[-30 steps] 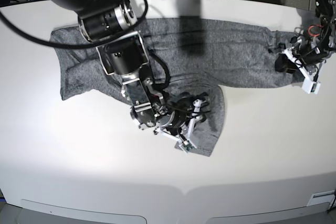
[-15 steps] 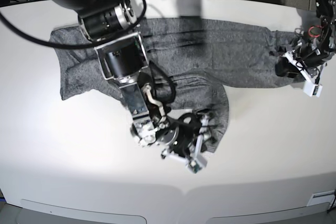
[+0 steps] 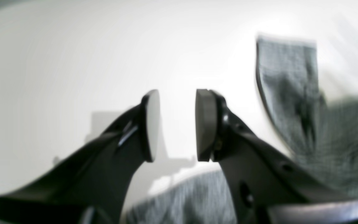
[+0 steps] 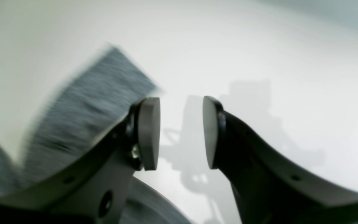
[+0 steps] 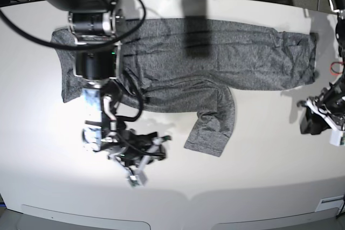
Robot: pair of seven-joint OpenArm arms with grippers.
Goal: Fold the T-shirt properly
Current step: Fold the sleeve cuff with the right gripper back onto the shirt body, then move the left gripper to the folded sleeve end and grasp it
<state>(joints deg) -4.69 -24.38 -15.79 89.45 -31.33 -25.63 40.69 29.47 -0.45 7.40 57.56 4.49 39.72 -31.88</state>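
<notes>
Both grippers spread and empty, the shirt flat on the table.

Left wrist view: the left gripper (image 3: 174, 124) has its pads parted with only white table (image 3: 73, 62) showing in the gap — it holds nothing; a blurred edge of the grey shirt (image 3: 291, 93) lies to the right and another bit below the fingers. Right wrist view: the right gripper (image 4: 180, 132) is likewise spread over bare table (image 4: 259, 62), its shadow between the pads, with a blurred sleeve end of the shirt (image 4: 82, 109) just to the left. Base view: the shirt (image 5: 215, 52) lies spread across the far half of the table (image 5: 242, 187), one sleeve bent down toward the near edge; the right gripper (image 5: 143, 162) sits left of that cuff, apart from it — the left gripper (image 5: 321, 119) is off the cloth, below its right end.
</notes>
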